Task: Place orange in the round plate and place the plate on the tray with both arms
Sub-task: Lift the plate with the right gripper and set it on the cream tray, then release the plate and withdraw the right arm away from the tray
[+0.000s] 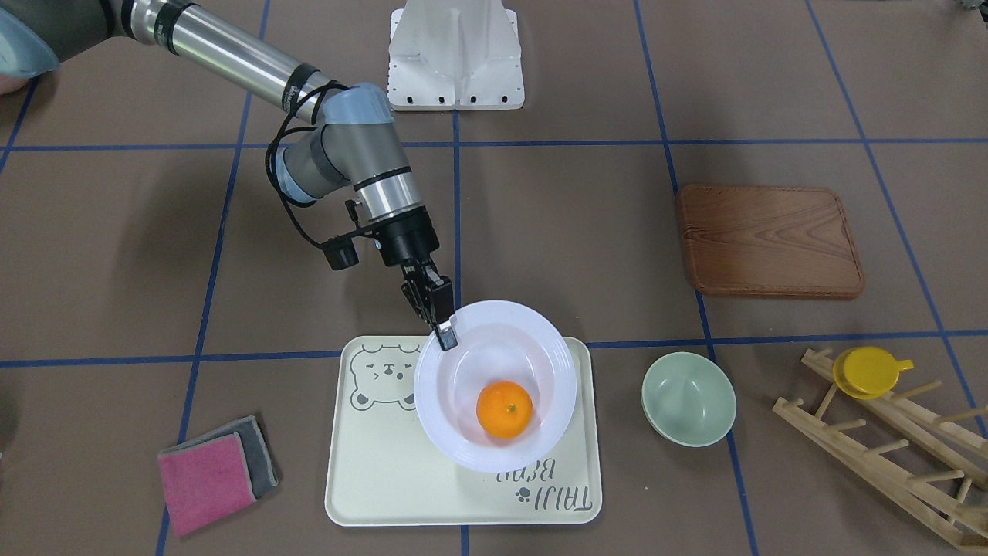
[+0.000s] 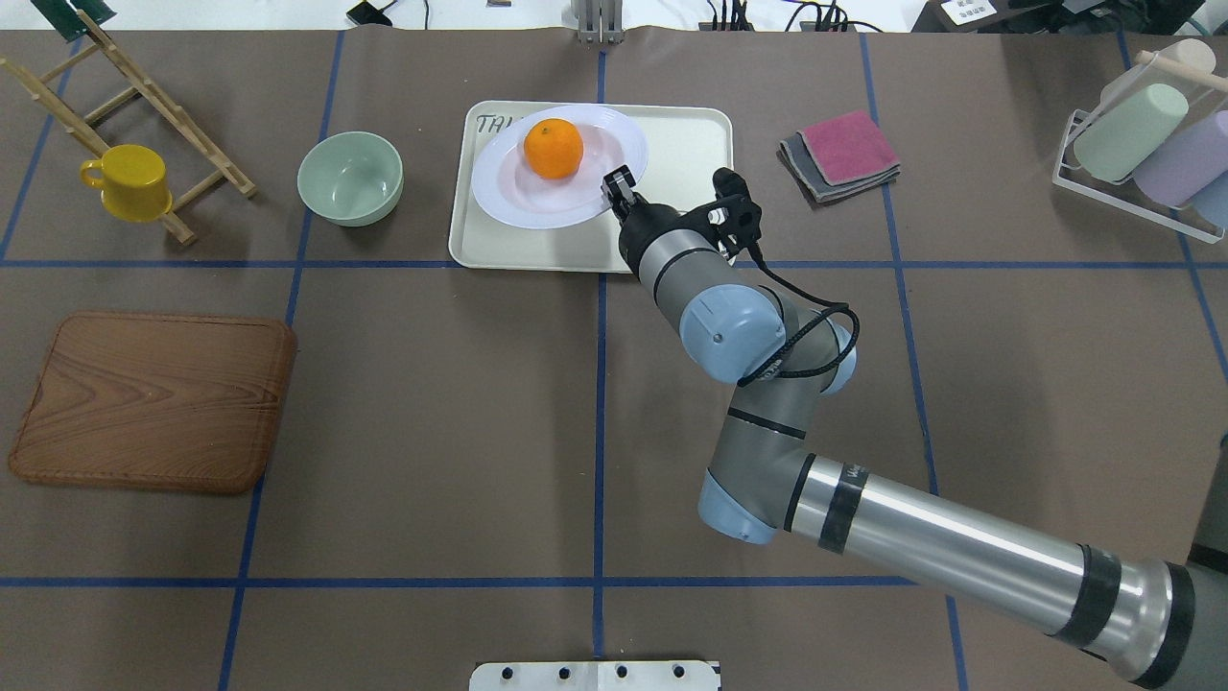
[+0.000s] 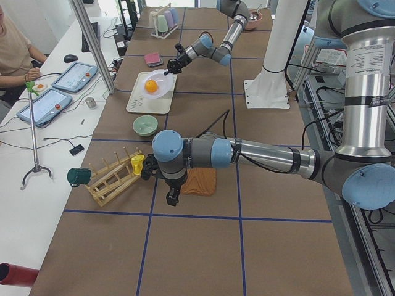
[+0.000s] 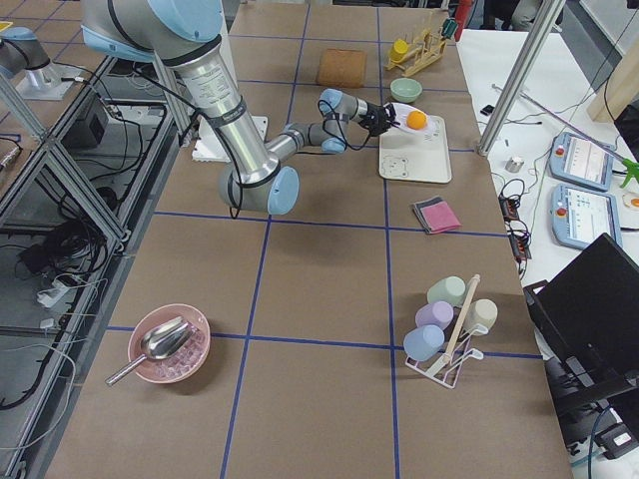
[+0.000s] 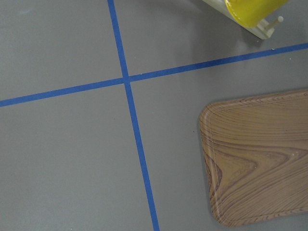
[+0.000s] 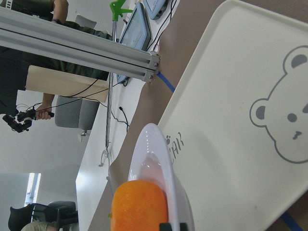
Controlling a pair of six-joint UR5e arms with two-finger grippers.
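The orange (image 1: 505, 410) lies in the white round plate (image 1: 540, 340), which is tilted over the cream tray (image 1: 386, 471) with the bear drawing. My right gripper (image 1: 446, 336) is shut on the plate's rim at the side nearest the robot. In the right wrist view the plate (image 6: 154, 159) is edge-on with the tray (image 6: 231, 96) beyond it; I cannot tell whether the plate touches the tray. My left gripper (image 3: 172, 198) hangs near the wooden board, far from the tray, and I cannot tell whether it is open or shut.
A pale green bowl (image 1: 688, 398) sits beside the tray. A wooden board (image 1: 769, 241), a rack with a yellow cup (image 1: 871, 371), folded pink and grey cloths (image 1: 216, 471) and a cup rack (image 2: 1142, 144) lie around. A person sits at the side table (image 3: 12, 55).
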